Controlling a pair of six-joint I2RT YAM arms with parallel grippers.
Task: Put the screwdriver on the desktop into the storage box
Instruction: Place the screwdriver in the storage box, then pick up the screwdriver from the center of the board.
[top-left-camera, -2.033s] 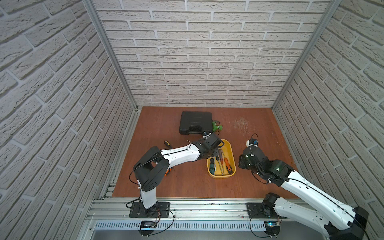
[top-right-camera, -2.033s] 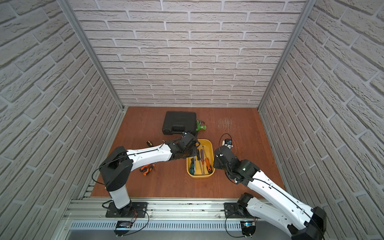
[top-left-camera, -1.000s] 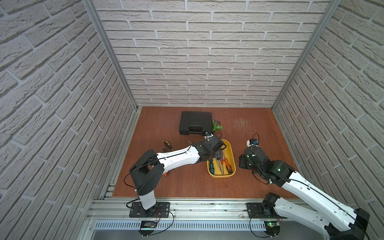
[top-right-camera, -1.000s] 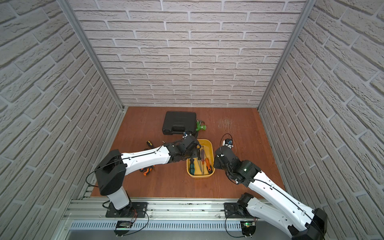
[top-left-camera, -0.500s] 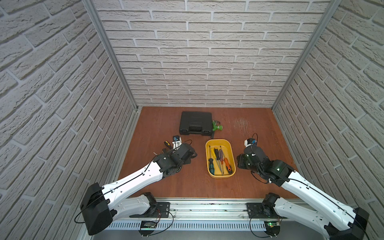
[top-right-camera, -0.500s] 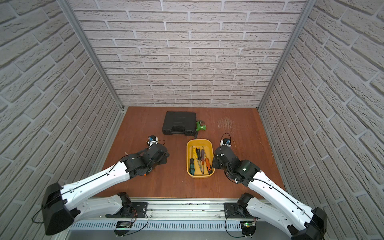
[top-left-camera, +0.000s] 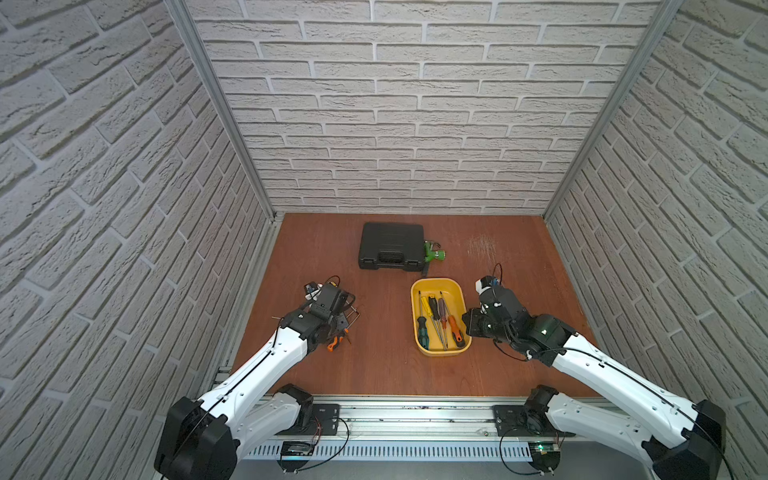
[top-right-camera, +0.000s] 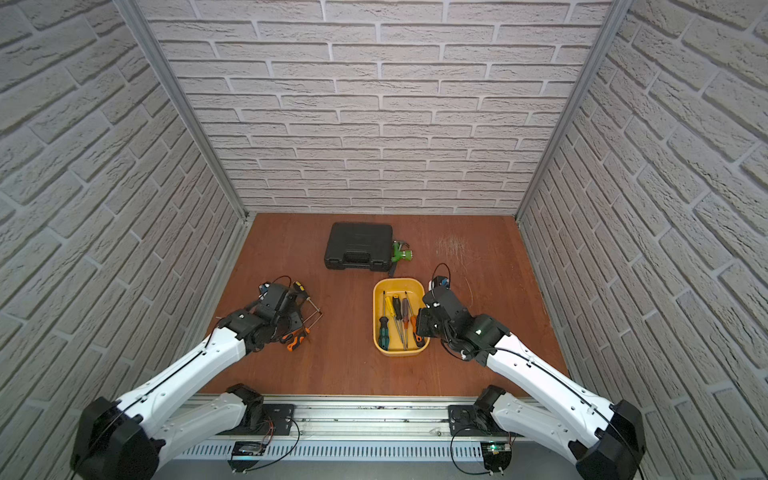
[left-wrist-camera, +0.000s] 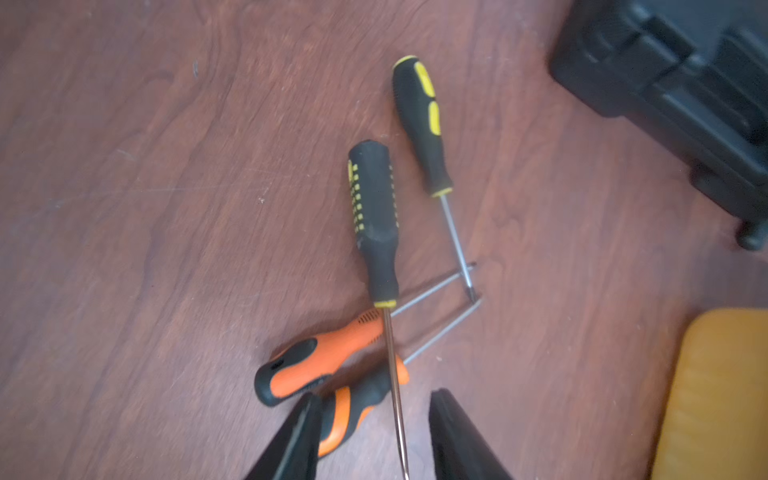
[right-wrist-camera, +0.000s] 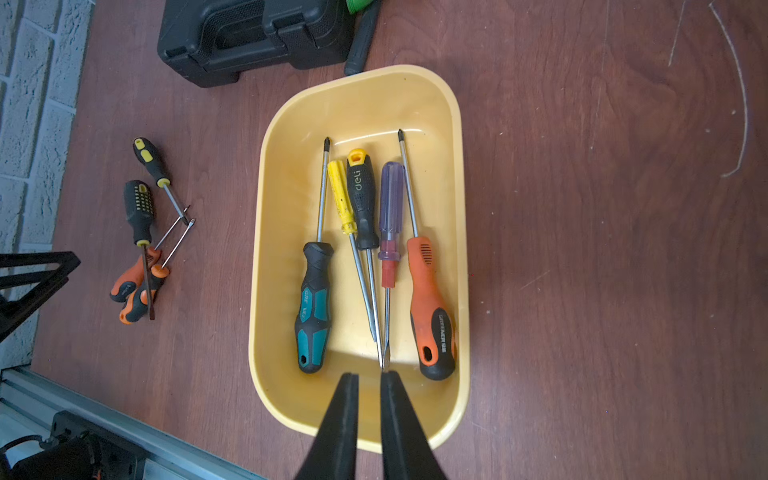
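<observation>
Lying on desktop (left-wrist-camera: 166, 166) | screwdriver (left-wrist-camera: 376, 216) | black handle, yellow dots

Both top views are looking down from high above the near edge and facing the back brick wall (top-left-camera: 395, 124), taking in the whole desktop (top-left-camera: 374, 365) (the pair are overlapping almost entirely). The left wrist camera is hanging close over the loose screwdrivers (left-wrist-camera: 374, 216), catching an edge of the storage box (left-wrist-camera: 715, 395) and the black case (left-wrist-camera: 665, 62). The right wrist camera is sitting farther off, looking down into the storage box, and is sharing those screwdrivers and that case.
</observation>
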